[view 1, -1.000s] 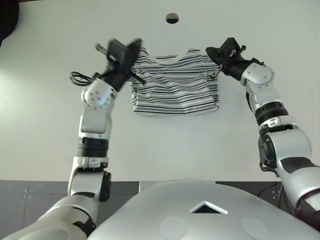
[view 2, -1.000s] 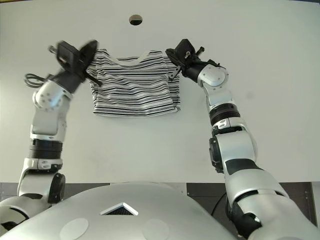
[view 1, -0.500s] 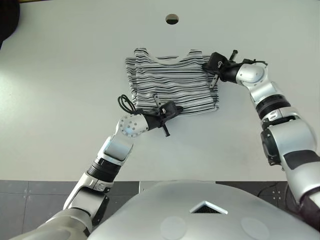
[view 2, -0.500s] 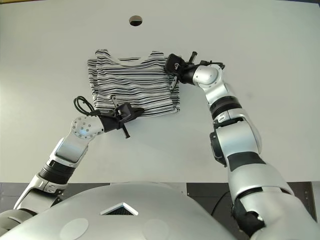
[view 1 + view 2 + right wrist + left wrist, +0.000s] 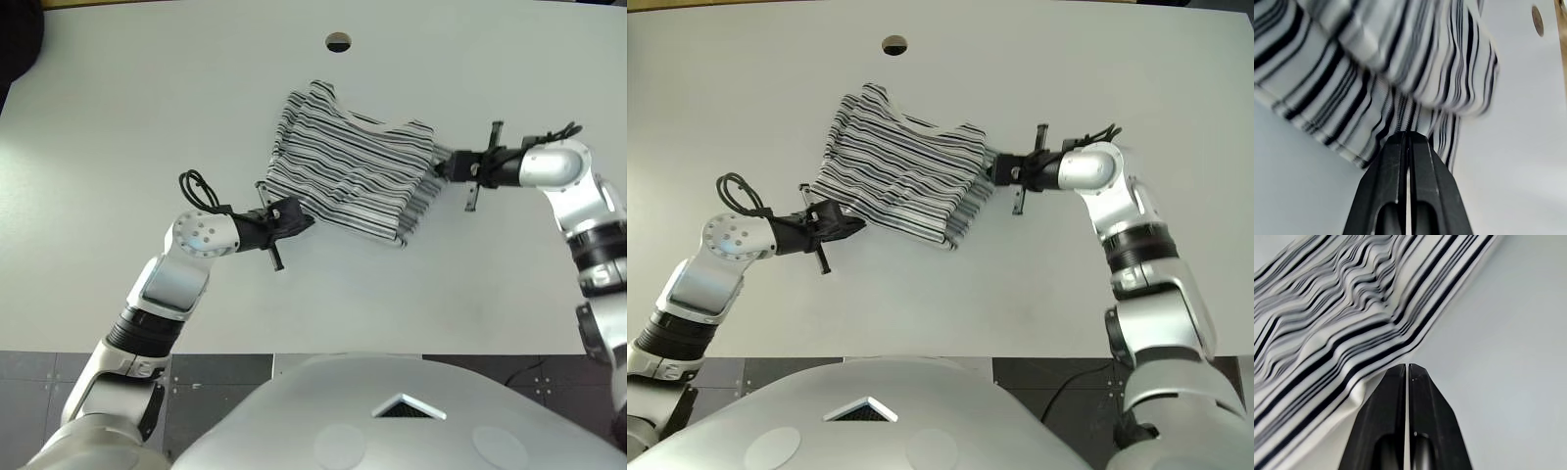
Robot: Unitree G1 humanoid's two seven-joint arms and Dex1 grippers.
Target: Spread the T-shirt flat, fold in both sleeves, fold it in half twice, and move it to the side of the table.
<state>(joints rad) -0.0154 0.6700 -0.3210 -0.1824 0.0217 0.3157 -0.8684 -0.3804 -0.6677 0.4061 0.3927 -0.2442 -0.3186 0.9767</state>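
Observation:
The black-and-white striped T-shirt point(image 5: 353, 171) lies folded and turned at a slant in the middle of the white table point(image 5: 118, 117), neckline toward the far side. My left gripper point(image 5: 306, 219) is at the shirt's near hem, low over the table. In the left wrist view its fingers point(image 5: 1406, 366) are shut, with their tips right on the hem of the T-shirt point(image 5: 1327, 323). My right gripper point(image 5: 443, 166) is at the shirt's right edge, where the cloth stretches toward it. Seen from the right wrist, it point(image 5: 1405, 134) is shut on a bunched edge of the T-shirt point(image 5: 1376, 58).
A round hole point(image 5: 338, 42) sits in the table at the far middle, beyond the shirt. Bare tabletop stretches left, right and toward me. The table's near edge point(image 5: 294, 354) runs in front of a dark floor.
The shirt has turned and slid right, its right edge drawn out by my right gripper. My left gripper went from the far left corner to the near hem and shifted left.

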